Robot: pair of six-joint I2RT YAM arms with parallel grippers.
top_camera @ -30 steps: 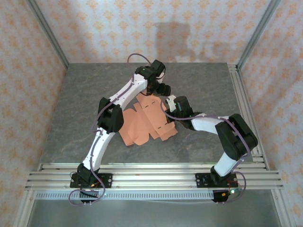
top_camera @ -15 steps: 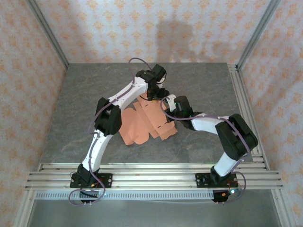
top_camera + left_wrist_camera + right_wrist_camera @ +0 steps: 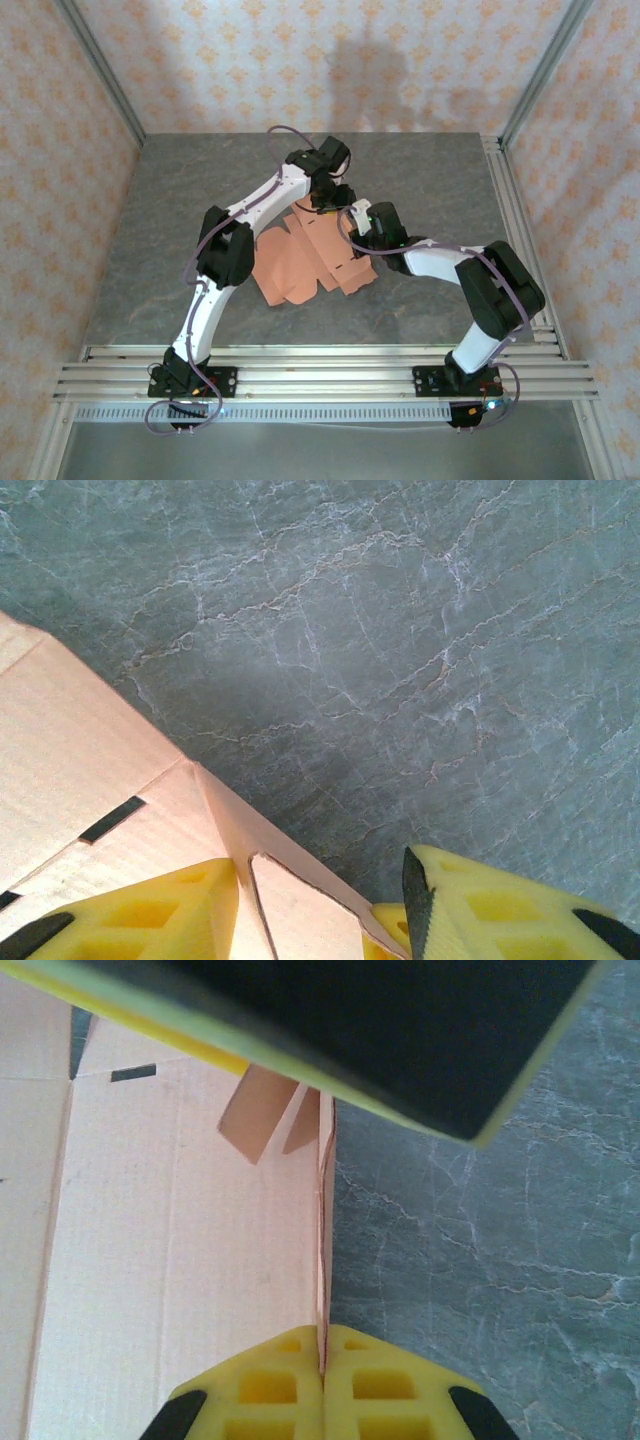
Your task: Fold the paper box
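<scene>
Since a second ago our left gripper (image 3: 323, 198) has come a little nearer, still above the far edge of the sheet, and its jaws have narrowed. The rest of the scene has kept its place.

At the left, the white and black left arm reaches over the flat, salmon-orange, many-flapped card of the paper box (image 3: 300, 265). It lies unfolded near the middle of the grey, stone-patterned table (image 3: 170, 220). In the left wrist view, the left gripper's yellow fingers (image 3: 140, 910) stand apart, with a raised corner flap (image 3: 300, 910) of the card between them. The left finger lies against the card, while a gap shows before the right finger, so we see nothing clamped here. A dark slot in the card sits just left of the flap.

Further right, the right gripper (image 3: 357, 216) meets the sheet's far right edge, close beside the left gripper. In the right wrist view its yellow fingers (image 3: 270, 1390) are pressed together on a thin upright edge of the paper box, which rises between them. The flat panel lies to their left and bare table to their right.
</scene>
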